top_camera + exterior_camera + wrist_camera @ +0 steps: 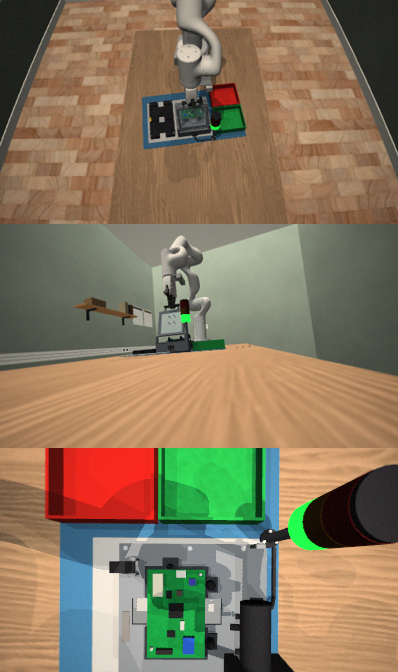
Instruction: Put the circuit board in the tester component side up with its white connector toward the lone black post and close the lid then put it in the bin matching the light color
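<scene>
The green circuit board (176,612) lies flat, component side up, in the grey tester; it also shows in the overhead view (192,115). The tester's clear lid (172,323) stands upright and open. My gripper (170,303) is at the lid's top edge and is shut on it; in the wrist view only one black finger (255,635) shows, right of the board. The signal light (185,317) glows green and stands by the tester's corner (215,122). The green bin (210,480) and the red bin (100,480) sit side by side beyond the tester.
A black tray (162,118) lies left of the tester on the blue mat (191,138). The signal light's post (345,510) rises close to the wrist camera on the right. A wall shelf (105,310) is far off to the left.
</scene>
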